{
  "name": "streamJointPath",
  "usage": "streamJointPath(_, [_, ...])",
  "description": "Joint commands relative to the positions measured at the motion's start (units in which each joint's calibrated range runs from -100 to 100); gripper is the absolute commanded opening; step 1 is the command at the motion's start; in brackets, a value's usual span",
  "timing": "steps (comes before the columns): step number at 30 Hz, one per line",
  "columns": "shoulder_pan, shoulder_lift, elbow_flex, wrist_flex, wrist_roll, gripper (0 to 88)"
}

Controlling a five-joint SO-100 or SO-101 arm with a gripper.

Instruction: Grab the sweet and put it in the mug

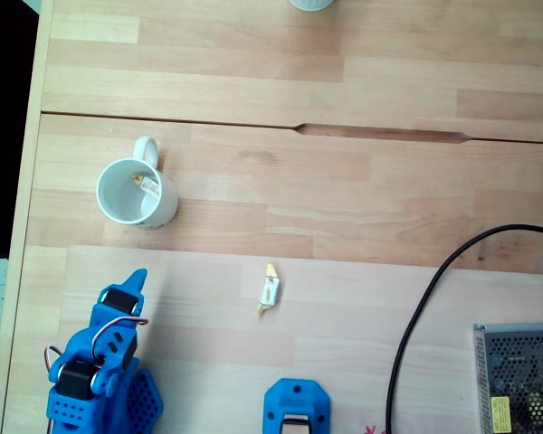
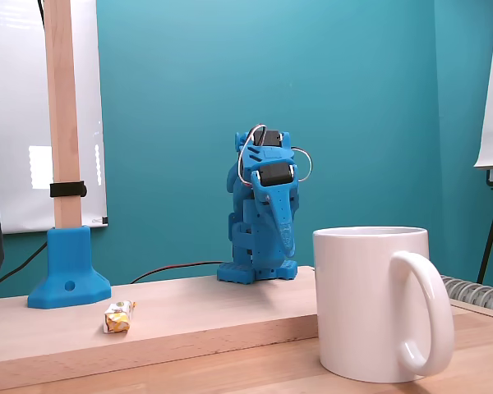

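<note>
A sweet [image 1: 269, 289] in a white wrapper with yellow twisted ends lies on the wooden table, centre front in the top-down fixed view; the low fixed view shows this sweet [image 2: 119, 316] at lower left. The white mug [image 1: 136, 193] stands upright to its upper left, handle pointing away from the arm, with a small yellow-and-white piece [image 1: 147, 183] inside. In the low fixed view the mug [image 2: 370, 304] is close at the right. My blue gripper [image 1: 138, 277] is folded back at the arm's base, shut and empty, below the mug and left of the sweet. It slants forward and down [image 2: 286, 249].
A blue stand base [image 1: 296, 409] holds a wooden post [image 2: 60, 115] near the front edge. A black cable [image 1: 425, 298] and a metal mesh box [image 1: 520, 380] are at the right. A pale round vessel [image 1: 309, 4] sits at the far edge. The table's left edge [image 1: 32, 181] is near the mug.
</note>
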Motion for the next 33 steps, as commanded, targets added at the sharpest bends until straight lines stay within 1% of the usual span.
streamJointPath(1, [-0.1, -0.2, -3.0, -1.1, 0.1, 3.2])
streamJointPath(15, [1.3, -0.1, -13.4, -1.1, 0.2, 3.3])
streamJointPath(18, [4.8, -0.1, -13.7, -1.1, 0.5, 3.3])
streamJointPath(27, [17.9, -0.1, -11.3, -1.1, 8.2, 3.3])
streamJointPath(33, [25.2, -0.1, -11.4, -1.1, 10.7, 3.3])
